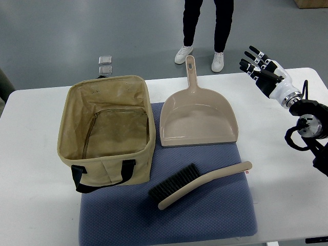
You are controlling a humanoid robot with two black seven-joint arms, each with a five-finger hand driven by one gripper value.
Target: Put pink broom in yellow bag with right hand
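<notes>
the right hand [259, 64] is released and raised far from the broom [197, 185] on the mat [225, 215], so it should descend on the handle, then carry it to the bag [105, 138].

Right hand [260, 65] hovering open far right, broom [199, 185] lying on blue mat [215, 220], bag [106, 130] sitting left, dustpan [198, 119] resting beyond

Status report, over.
Right hand open, raised, far from broom. Broom on mat, untouched. Bag open, empty. Dustpan beside it, path clear.
</notes>
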